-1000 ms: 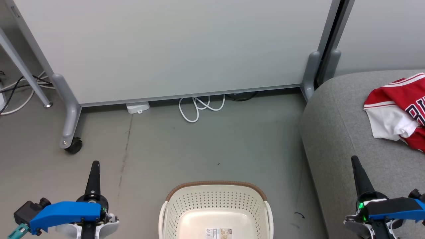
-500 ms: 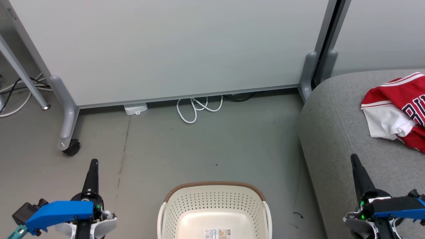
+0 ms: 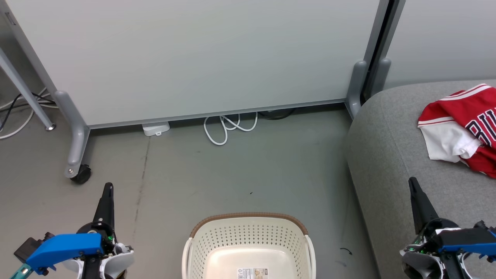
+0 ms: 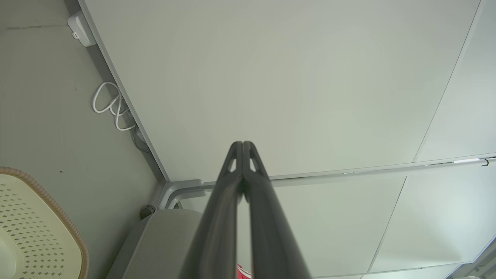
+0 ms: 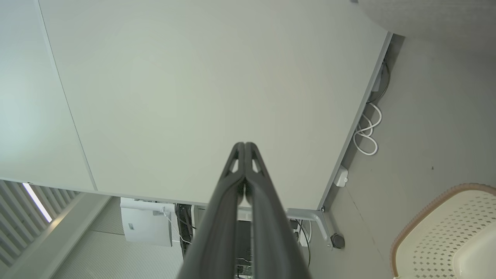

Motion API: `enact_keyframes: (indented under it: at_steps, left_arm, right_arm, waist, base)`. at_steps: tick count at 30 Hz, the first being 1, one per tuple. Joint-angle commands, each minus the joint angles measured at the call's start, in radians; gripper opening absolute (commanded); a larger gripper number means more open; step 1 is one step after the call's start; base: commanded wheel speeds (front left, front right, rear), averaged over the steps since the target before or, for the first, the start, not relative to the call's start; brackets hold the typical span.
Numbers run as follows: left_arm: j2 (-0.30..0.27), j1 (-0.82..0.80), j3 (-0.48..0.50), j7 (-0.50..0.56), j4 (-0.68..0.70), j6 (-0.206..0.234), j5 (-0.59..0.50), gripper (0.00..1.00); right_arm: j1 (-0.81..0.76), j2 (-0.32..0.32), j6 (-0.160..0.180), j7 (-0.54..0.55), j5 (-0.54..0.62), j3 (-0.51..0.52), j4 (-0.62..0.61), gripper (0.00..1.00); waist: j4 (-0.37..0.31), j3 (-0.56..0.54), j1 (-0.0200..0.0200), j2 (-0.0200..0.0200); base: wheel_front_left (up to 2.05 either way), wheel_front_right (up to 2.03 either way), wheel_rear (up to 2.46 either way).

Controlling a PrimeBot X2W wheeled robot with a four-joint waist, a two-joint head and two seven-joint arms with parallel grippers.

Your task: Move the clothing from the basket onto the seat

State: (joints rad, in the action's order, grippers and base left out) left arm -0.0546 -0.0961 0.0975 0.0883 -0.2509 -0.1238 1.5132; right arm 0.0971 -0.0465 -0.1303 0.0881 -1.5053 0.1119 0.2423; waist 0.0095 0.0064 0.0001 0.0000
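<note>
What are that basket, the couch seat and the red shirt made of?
Basket: likely moulded plastic, cream, smooth, punched with rows of small holes; its brown rim looks braided, perhaps moulded too. Seat: grey woven upholstery, matte and fine-grained. Shirt: soft thin fabric, since it crumples in folds; probably synthetic.

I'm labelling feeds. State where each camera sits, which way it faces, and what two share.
Head view: on the head, facing forward and down at basket, seat and jersey; left hand and right hand, shut, at the lower corners.
Left wrist view: on that wrist, facing along its shut hand at the panel.
Right wrist view: on that wrist, along its shut hand, same panel.
Shared: both wrist views catch basket and white cable.
</note>
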Motion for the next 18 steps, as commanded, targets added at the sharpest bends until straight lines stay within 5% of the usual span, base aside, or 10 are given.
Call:
enact_keyframes:
  at_steps: [1, 18]
  left_arm:
    - [0.001, -0.015, 0.007, 0.007, 0.006, -0.005, 0.018, 0.00]
    - [0.005, -0.017, 0.020, 0.030, 0.007, -0.009, 0.100, 0.00]
  right_arm:
    - [0.012, -0.006, -0.001, 0.009, -0.022, 0.002, 0.001, 0.00]
    - [0.017, -0.007, -0.001, 0.030, -0.109, 0.003, 0.004, 0.00]
  waist:
    - [-0.001, 0.000, -0.0001, 0.0000]
    - [-0.009, -0.003, -0.0001, 0.0000]
  base:
    - [0.00, 0.00, 0.00]
    - [0.00, 0.00, 0.00]
